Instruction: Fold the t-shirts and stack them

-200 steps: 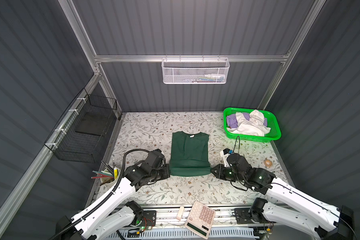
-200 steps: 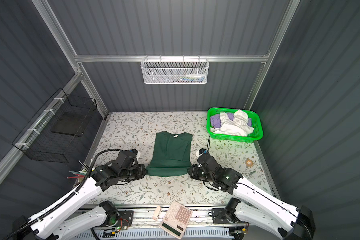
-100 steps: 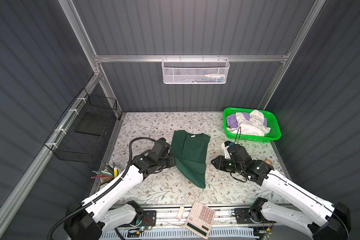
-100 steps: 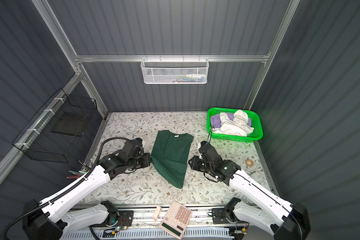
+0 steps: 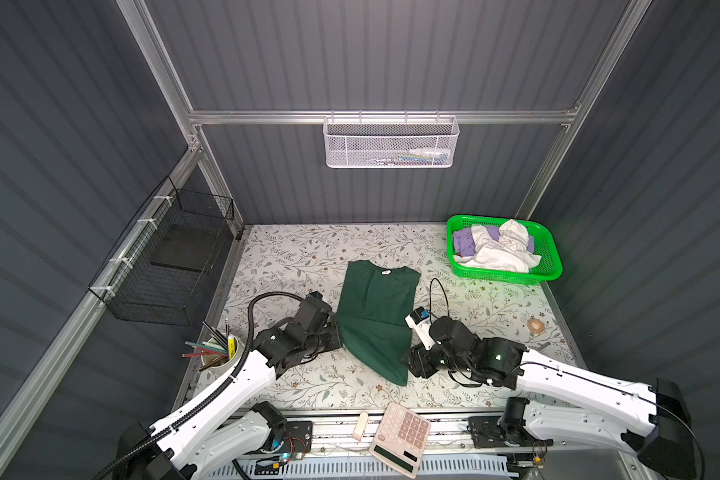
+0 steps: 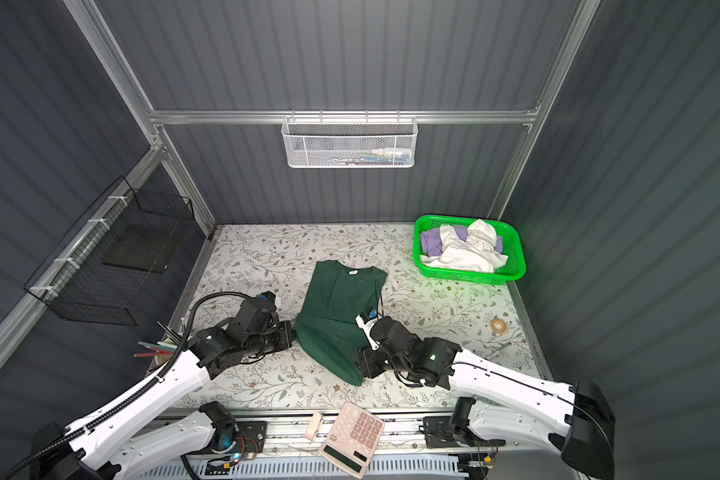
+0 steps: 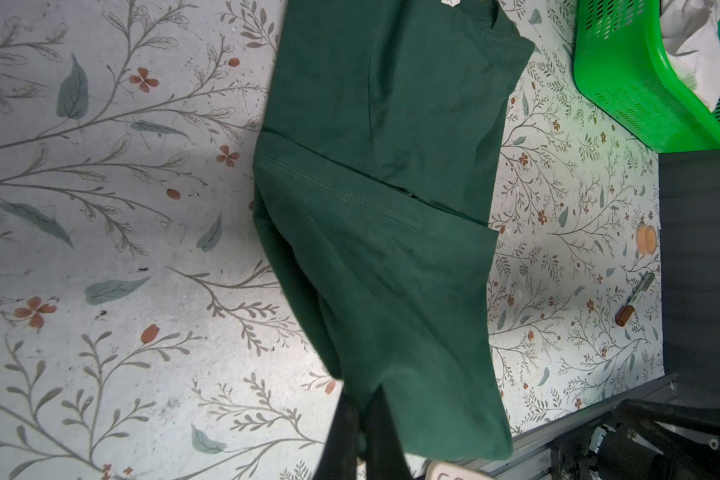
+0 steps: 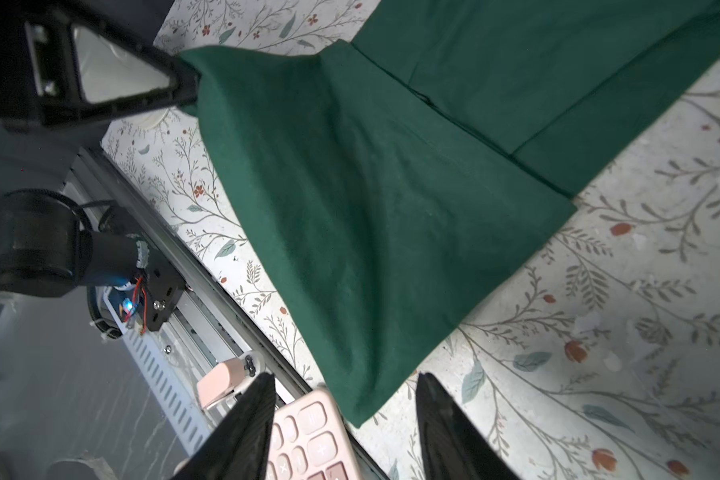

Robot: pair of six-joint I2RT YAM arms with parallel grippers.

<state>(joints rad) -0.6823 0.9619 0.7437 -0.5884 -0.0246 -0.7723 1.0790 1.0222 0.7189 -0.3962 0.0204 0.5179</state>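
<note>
My left claw (image 7: pixel 360 411) is clamped on the dark green t-shirt (image 5: pixel 375 316) hem. My right claw (image 8: pixel 345 380) stands jaws apart at its near corner. The t-shirt lies mid tabletop (image 5: pixel 292 257), collar toward the far edge.

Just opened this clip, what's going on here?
Two robot arms are folding a dark green t-shirt on the floral table. The left hand is shut on one hem corner and holds it up. The right hand is open by the drooping opposite corner and grips nothing. White and lavender shirts wait in the green basket.
</note>
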